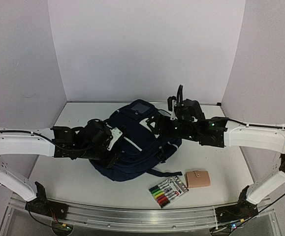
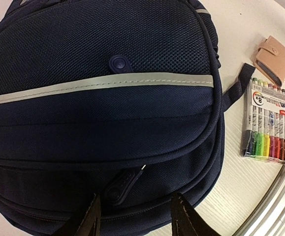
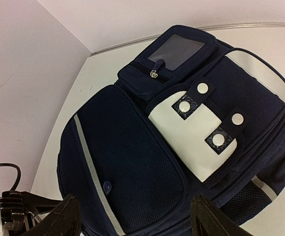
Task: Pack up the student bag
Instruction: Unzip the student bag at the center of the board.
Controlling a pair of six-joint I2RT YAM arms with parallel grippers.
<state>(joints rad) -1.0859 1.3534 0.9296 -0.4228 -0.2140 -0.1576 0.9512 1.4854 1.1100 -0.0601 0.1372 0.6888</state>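
Observation:
The student bag (image 1: 132,142) lies flat in the middle of the table, navy with grey stripes and a light front patch (image 3: 196,132). My left gripper (image 1: 113,146) is at the bag's near left side. In the left wrist view its jaws (image 2: 137,199) stand apart over the dark fabric (image 2: 108,123). A rubber zip pull (image 2: 120,184) lies just ahead of them, untouched. My right gripper (image 1: 157,123) hovers open above the bag's right side. In its own view it (image 3: 135,201) looks down on the mesh pocket (image 3: 137,162) with nothing between its fingers.
A pack of coloured markers (image 1: 168,191) lies on the table near the front, right of the bag (image 2: 266,120). A small tan wallet (image 1: 198,178) sits beside it (image 2: 272,56). The metal rail (image 1: 132,214) runs along the near edge.

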